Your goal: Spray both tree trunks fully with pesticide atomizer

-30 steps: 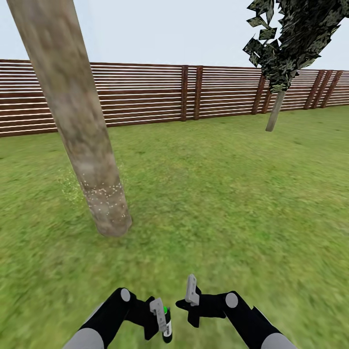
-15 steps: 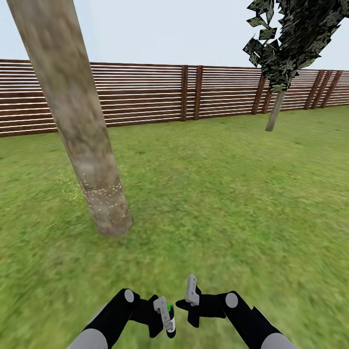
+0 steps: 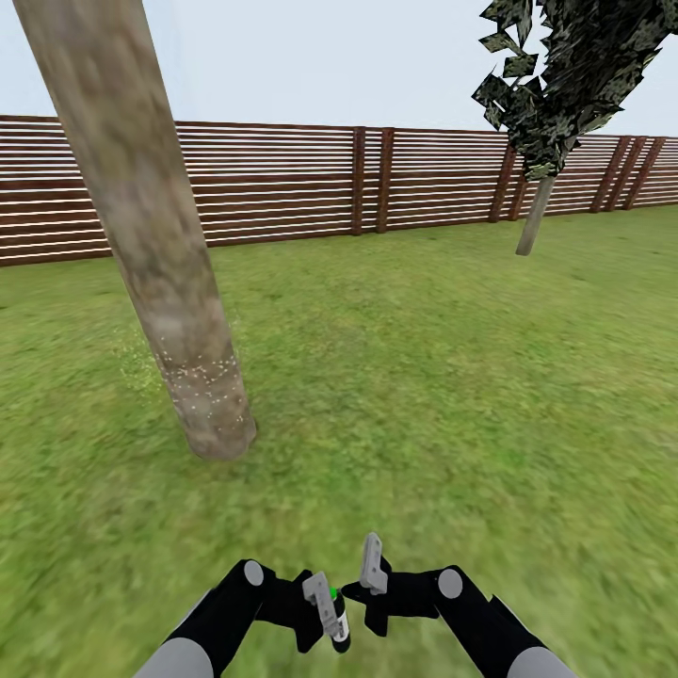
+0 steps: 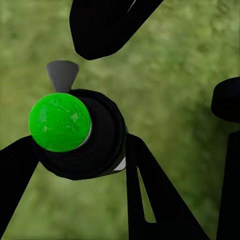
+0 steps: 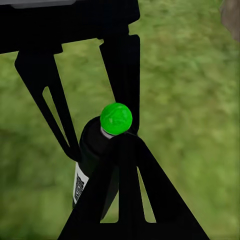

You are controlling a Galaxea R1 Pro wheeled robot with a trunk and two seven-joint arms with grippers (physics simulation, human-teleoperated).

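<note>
Gripping the pesticide atomizer (image 3: 337, 621), left claw (image 3: 325, 612) over the floor (image 3: 452, 395).

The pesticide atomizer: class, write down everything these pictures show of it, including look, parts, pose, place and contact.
The pesticide atomizer is a small dark cylinder with a glossy bright green round cap, a grey cone-shaped nozzle beside the cap, and a white label on its side. It looks like smooth plastic. It is clamped between the dark fingers of the left gripper, held roughly upright above the grass, close to the right gripper.
</note>
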